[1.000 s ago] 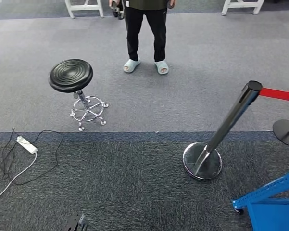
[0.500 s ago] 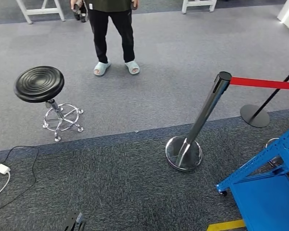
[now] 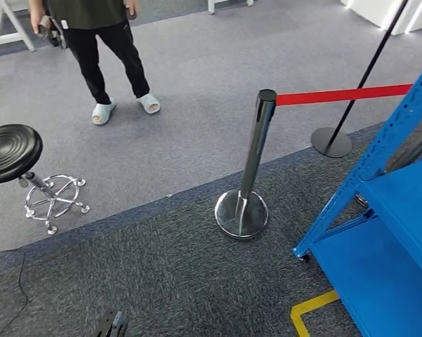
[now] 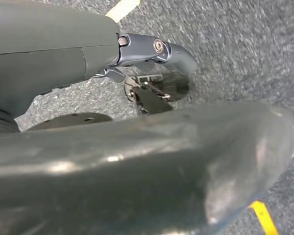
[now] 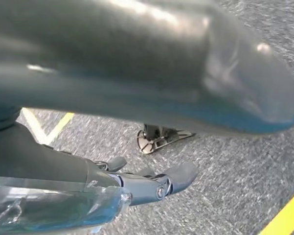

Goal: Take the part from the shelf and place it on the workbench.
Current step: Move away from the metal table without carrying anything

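Turning right, my head view shifts the whole scene leftward; the blue steel shelf [image 3: 399, 210] now fills more of the right side, so the approach is under way. I see no part on it yet. Both arms hang: left hand [image 4: 152, 49] and right hand [image 5: 152, 183] empty, fingers loosely extended over coarse grey carpet [image 3: 161, 274]. Chrome stanchion [image 3: 251, 161] stands near.

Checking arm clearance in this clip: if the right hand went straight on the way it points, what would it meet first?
Probably the grey carpet: the right hand hangs pointing at the floor, nothing shows between, though depth is unclear.
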